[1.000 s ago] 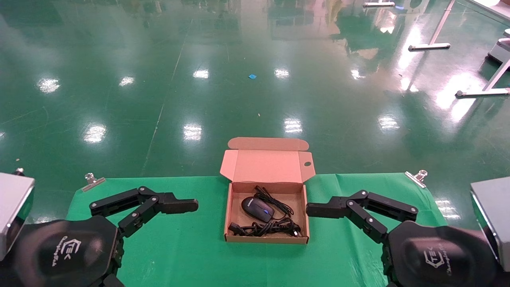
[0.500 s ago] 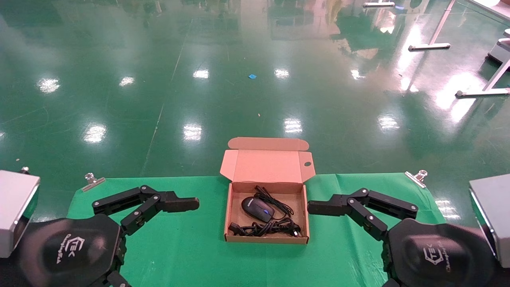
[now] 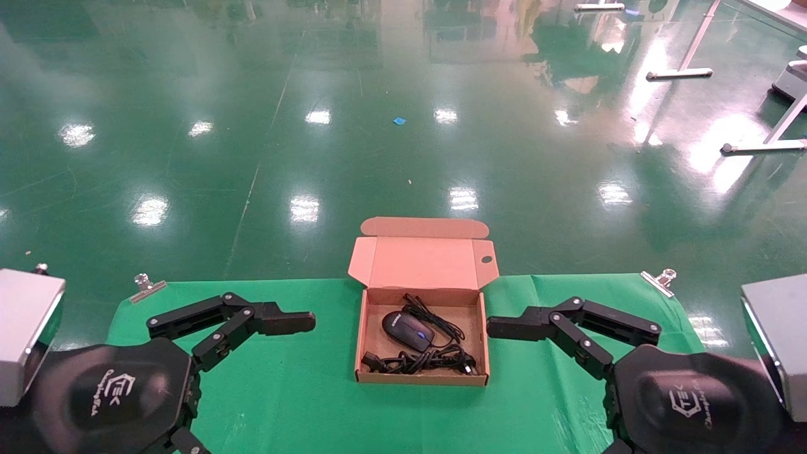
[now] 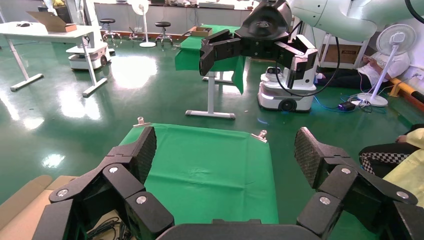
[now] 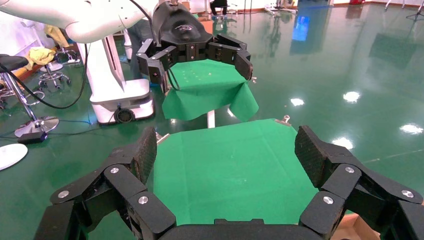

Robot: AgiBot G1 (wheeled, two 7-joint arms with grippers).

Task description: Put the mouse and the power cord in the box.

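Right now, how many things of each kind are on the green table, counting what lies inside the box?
Cardboard box: 1
Mouse: 1
Power cord: 1
Binder clips: 2
Total: 5

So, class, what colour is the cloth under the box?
Green cloth beneath the brown box, clearest in the head view.

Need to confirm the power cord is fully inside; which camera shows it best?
Head view: the power cord lies bundled along the box's near wall, beside the mouse. The left wrist view catches only a bit of cable at its edge; the right wrist view shows none.
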